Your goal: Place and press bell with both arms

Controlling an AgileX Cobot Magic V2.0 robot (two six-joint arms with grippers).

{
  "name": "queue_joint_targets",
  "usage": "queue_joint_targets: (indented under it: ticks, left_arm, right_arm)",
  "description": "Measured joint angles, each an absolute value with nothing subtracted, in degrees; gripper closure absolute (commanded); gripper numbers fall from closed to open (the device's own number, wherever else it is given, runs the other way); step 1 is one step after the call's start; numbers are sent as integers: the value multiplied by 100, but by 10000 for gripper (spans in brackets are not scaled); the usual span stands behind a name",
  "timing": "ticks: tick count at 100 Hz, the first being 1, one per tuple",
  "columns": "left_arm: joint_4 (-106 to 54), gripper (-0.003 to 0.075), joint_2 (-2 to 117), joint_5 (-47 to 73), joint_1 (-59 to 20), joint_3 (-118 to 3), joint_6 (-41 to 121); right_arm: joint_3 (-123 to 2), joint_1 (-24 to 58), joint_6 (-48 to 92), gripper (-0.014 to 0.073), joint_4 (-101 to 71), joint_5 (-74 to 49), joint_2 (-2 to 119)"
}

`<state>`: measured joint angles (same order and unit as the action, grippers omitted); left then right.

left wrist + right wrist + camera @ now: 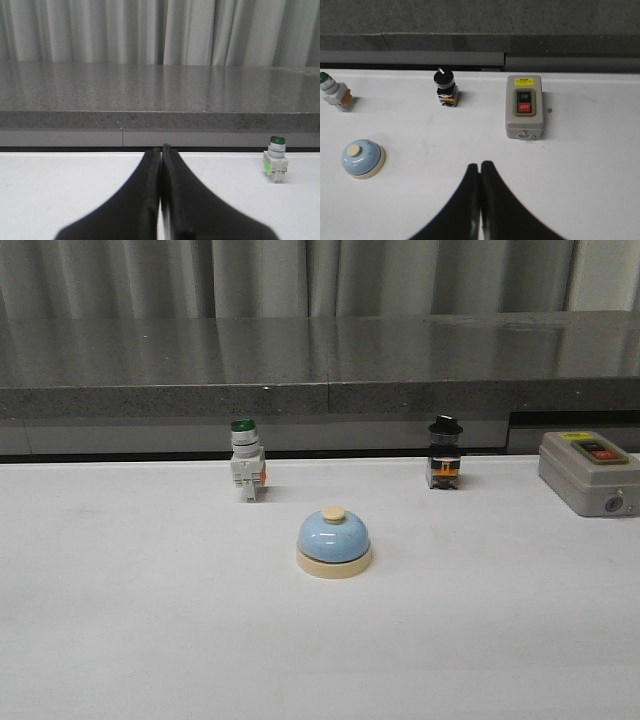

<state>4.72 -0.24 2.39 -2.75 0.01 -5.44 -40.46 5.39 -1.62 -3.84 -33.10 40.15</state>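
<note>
The light-blue bell with a cream base and cream button stands upright on the white table, near the middle in the front view. It also shows in the right wrist view. Neither arm shows in the front view. My left gripper is shut and empty, low over the table, pointing at the back ledge; the bell is out of its view. My right gripper is shut and empty above the table, apart from the bell.
A green-capped white pushbutton switch stands behind the bell to the left, also in the left wrist view. A black-knobbed switch stands behind to the right. A grey ON/OFF switch box lies at the far right. A dark stone ledge runs along the back.
</note>
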Motion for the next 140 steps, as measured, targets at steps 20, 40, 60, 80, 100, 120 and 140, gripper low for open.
queue_joint_targets:
  ticks: [20, 40, 60, 80, 100, 120, 140]
  left_arm:
    - [472, 740, -24, 239, -275, 1, -544]
    - [472, 740, -24, 239, -275, 1, -544]
    - [472, 740, -24, 239, -275, 1, -544]
    - [472, 740, -24, 239, -275, 1, -544]
    - [472, 740, -24, 239, -275, 1, -544]
    - [472, 740, -24, 239, -275, 1, -544]
    - [472, 740, -24, 239, -275, 1, -544]
  right_arm:
    - [-3690, 539, -162, 653, -384, -3413, 2885]
    - [-3656, 539, -162, 653, -384, -3477, 2329]
    - [-3646, 539, -162, 653, -384, -3477, 2292]
    - [-3646, 539, -162, 653, -384, -3477, 2292]
    - [-3644, 539, -162, 653, -384, -3477, 2292]
    - [-3579, 539, -162, 653, -274, -3486, 2250]
    - [-2892, 539, -162, 653, -64, -3211, 1681]
